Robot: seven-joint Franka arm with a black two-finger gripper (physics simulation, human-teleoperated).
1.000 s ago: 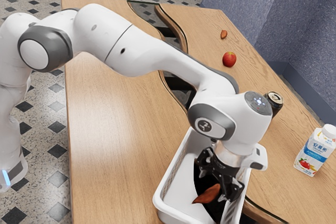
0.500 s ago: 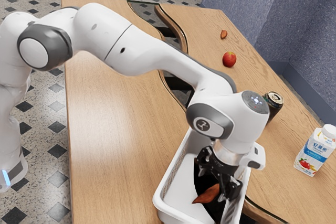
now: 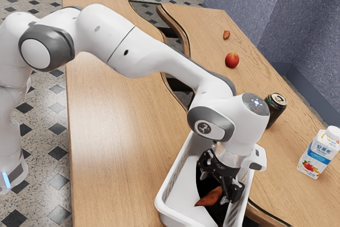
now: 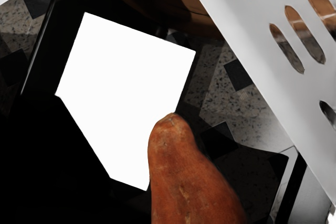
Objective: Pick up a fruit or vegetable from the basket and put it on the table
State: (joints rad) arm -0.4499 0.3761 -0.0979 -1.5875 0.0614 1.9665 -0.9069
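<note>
In the exterior view my gripper is down inside the white basket, its fingers apart. An orange-brown sweet potato lies low in the basket, right by the fingers and partly hidden behind the one on the exterior view's right. I cannot tell whether either finger touches it. The wrist view has the sweet potato large at its lower edge, with its rounded end showing, and the slotted basket wall beside it.
On the wooden table stand a dark can and a milk carton beyond the basket. A red apple and a small brown-orange item lie farther up. A dark curved channel crosses the tabletop.
My hand has shifted slightly toward the exterior view's left, uncovering more of the can. The sweet potato and the basket have not visibly moved.
</note>
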